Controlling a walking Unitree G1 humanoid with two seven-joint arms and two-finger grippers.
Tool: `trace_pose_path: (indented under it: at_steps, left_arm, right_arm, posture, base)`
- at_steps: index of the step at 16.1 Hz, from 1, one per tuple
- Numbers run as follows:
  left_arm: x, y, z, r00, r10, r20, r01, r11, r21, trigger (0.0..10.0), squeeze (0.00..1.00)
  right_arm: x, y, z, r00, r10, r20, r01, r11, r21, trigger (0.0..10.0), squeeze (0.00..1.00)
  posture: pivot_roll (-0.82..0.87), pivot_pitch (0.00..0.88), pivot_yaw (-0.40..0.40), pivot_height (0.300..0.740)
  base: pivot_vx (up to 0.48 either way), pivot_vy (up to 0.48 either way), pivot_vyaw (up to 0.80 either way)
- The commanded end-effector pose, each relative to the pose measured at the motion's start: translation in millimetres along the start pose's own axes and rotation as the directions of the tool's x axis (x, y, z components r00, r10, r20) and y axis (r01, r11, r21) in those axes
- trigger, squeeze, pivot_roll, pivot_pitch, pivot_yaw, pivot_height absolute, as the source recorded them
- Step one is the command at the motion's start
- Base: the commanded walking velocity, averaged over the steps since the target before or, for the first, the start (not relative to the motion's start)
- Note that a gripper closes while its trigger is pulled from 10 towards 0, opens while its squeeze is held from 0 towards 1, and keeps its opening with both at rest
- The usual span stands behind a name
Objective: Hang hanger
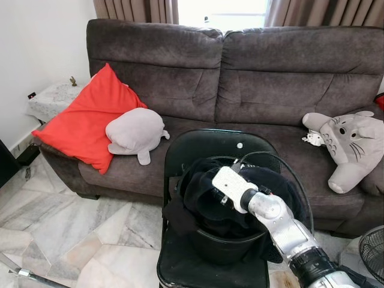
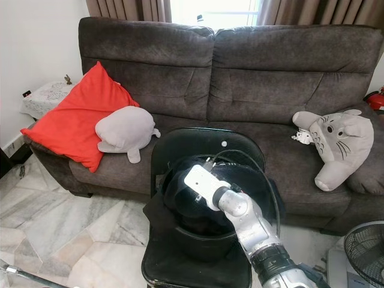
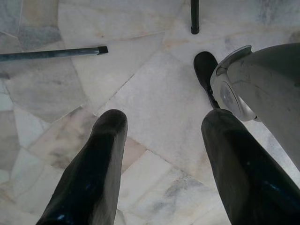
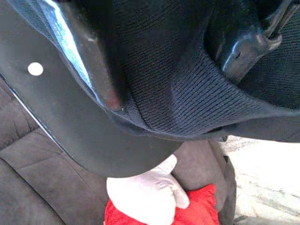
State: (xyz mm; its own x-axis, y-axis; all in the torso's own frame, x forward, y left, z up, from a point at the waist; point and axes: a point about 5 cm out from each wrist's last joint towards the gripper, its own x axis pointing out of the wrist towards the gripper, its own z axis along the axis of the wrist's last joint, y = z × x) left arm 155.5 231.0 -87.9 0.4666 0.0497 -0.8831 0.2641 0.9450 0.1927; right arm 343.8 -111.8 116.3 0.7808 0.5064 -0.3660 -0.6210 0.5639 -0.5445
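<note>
a living room with a dark grey sofa (image 1: 240, 72) against the wall and a pale marble floor (image 1: 54, 234) in front of it. the right hand (image 1: 207, 198) reaches down into a heap of dark clothes (image 1: 204, 201) piled in a black bucket (image 1: 222, 246), which stands on a black chair (image 1: 210, 147) before the sofa; in its wrist view the fingers press close against dark knitted cloth and the chair's glossy back, and i cannot tell whether they are clenched or released, nor whether they grasp anything. the left hand (image 3: 161, 159) hangs idle over the floor, fingers spread and holding nothing. no hanger can be made out; if there is one, it is probably buried in the clothes, but that is a guess. on the sofa lie a red cushion (image 1: 84, 120), a grey plush toy (image 1: 135, 132) beside it, and another grey plush toy (image 1: 348, 144) at the far end. the task looks barely started: the hanger is yet to be lifted out, carried and hung.
</note>
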Motion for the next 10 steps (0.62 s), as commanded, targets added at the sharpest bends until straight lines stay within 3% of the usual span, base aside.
trace_pose_path:
  at_steps: [1,2,4,6,9,10]
  left_arm:
    - [-1.5,2.1,-8,1.0,0.005,-0.023,-0.005,1.0,-0.002,10.0,0.0]
    - [-1.5,2.1,-8,1.0,0.005,-0.024,-0.005,1.0,-0.003,10.0,0.0]
    - [-1.5,2.4,-8,1.0,0.005,-0.024,-0.005,1.0,-0.004,10.0,0.0]
    - [-1.5,2.4,-8,1.0,0.003,-0.025,-0.003,1.0,-0.004,10.0,0.0]
    - [-1.5,2.5,-8,1.0,0.003,-0.024,-0.003,1.0,-0.006,10.0,0.0]
    - [-1.5,3.0,-8,1.0,0.004,-0.024,-0.004,1.0,-0.006,10.0,0.0]
  right_arm:
    - [-6.0,0.6,6,0.999,0.036,0.035,-0.035,0.999,-0.037,10.0,0.0]
    - [-14.2,0.8,16,0.991,0.071,0.118,-0.068,0.997,-0.023,10.0,0.0]
    - [-28.2,-1.4,25,0.978,0.108,0.18,-0.111,0.994,0.009,10.0,0.0]
    - [-36.9,-1.6,21,0.982,0.126,0.144,-0.121,0.992,-0.039,10.0,0.0]
    - [-48.3,-10.6,15,0.995,0.007,0.099,-0.004,1.0,-0.031,10.0,0.0]
    - [-53.0,-19.6,13,0.99,-0.122,0.075,0.122,0.992,0.009,10.0,0.0]
  posture:
    - [0.05,0.0,0.054,0.74]
    - [0.05,0.0,0.054,0.74]
    - [0.04,0.0,0.053,0.74]
    - [0.04,0.0,0.053,0.74]
    - [0.04,0.001,0.05,0.74]
    - [0.03,0.005,0.05,0.74]
  base:
    - [0.0,0.0,0.0]
    - [0.0,0.0,0.0]
    - [0.0,0.0,0.0]
    - [0.0,0.0,0.0]
    - [0.0,0.0,0.0]
    - [0.0,0.0,0.0]
